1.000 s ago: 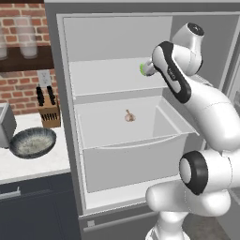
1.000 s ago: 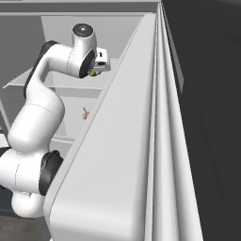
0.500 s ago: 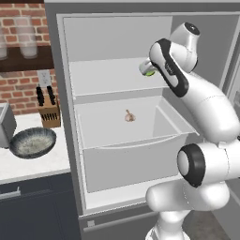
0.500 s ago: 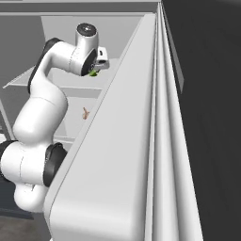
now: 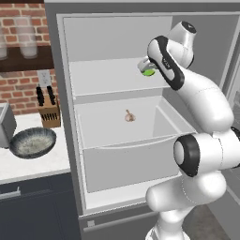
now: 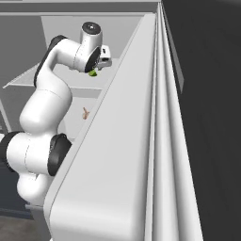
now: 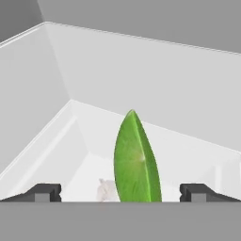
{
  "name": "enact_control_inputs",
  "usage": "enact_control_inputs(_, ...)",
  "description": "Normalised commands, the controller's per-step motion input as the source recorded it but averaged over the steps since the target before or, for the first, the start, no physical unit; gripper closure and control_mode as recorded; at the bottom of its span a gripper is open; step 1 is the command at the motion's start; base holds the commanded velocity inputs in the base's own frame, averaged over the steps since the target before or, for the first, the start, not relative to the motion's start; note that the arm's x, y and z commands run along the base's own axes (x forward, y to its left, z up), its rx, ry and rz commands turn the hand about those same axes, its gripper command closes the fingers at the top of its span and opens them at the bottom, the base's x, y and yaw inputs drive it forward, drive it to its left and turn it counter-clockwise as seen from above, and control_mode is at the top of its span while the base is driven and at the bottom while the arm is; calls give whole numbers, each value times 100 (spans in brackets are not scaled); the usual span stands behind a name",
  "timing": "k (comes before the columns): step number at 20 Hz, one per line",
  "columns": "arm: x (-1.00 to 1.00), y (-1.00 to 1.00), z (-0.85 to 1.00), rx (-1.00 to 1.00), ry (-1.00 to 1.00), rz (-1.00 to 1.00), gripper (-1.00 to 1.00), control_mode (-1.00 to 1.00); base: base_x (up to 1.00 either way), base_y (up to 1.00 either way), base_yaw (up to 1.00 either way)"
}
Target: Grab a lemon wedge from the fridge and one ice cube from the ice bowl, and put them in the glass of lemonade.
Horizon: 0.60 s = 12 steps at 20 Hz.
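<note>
The fridge stands open with pale shelves inside. On its upper shelf lies the lemon wedge, small and lime green. My gripper hovers right at it, reaching in from the right. In the hand view the lemon wedge stands upright between the two fingertips, and my gripper is open with a gap on both sides. From the right base view, the gripper sits just over the wedge. The ice bowl rests on the counter to the left. The glass of lemonade is out of view.
A small beige garlic-like bulb lies in the drawer below the shelf. The fridge door fills the right side. A knife block and a silver toaster stand by the bowl; frosted glasses sit on a wall shelf.
The hand has pushed slightly deeper into the fridge toward the wedge. The jaws have stayed open and the wedge has not moved.
</note>
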Motion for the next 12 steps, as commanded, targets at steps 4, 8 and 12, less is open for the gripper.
enact_control_inputs(4,12,0,-2,0,0,0,-100,-100,0,0,0)
enact_control_inputs(8,16,0,-26,-1,3,0,-100,-100,0,0,0)
enact_control_inputs(12,16,0,-28,-1,3,0,-100,-100,0,0,0)
